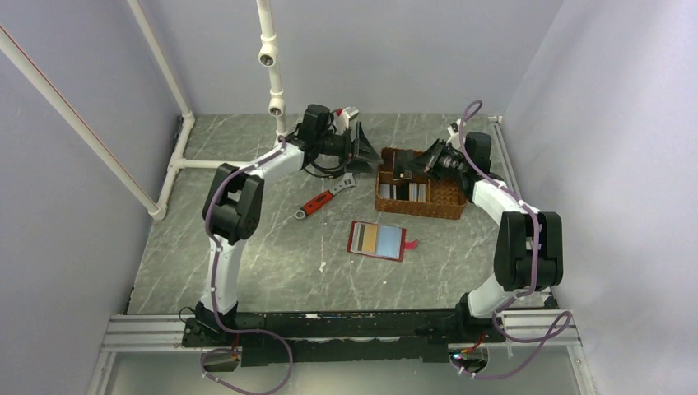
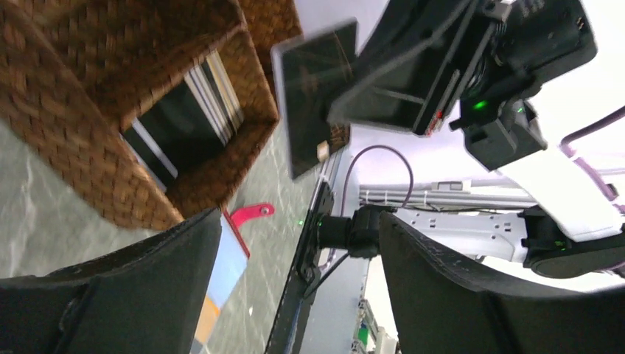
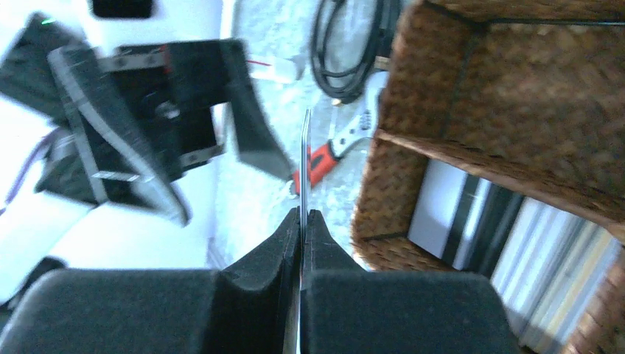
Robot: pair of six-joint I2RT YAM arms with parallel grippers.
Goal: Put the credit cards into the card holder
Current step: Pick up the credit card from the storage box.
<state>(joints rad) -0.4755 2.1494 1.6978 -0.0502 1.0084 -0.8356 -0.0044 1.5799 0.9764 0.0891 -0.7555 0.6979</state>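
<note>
- We see a robotics lab test cell.
- Plain pale walls (image 1: 609, 99) box in a marble-patterned table (image 1: 272, 271).
- A white pipe frame (image 1: 82, 125) runs along one side.
- A left arm (image 1: 234, 206) and a right arm (image 1: 527, 243) are bolted to an aluminium rail (image 1: 148, 331).

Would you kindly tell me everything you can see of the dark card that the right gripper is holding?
The dark card is a thin, flat, glossy rectangle, plastic by the look, with a small pale patch near one edge. The right gripper pinches one end between shut jaws, and the rest sticks out free. From the right wrist it shows edge-on as a straight thin line. It is held in the air close to the wicker basket, facing the open left gripper, which does not touch it.
</note>
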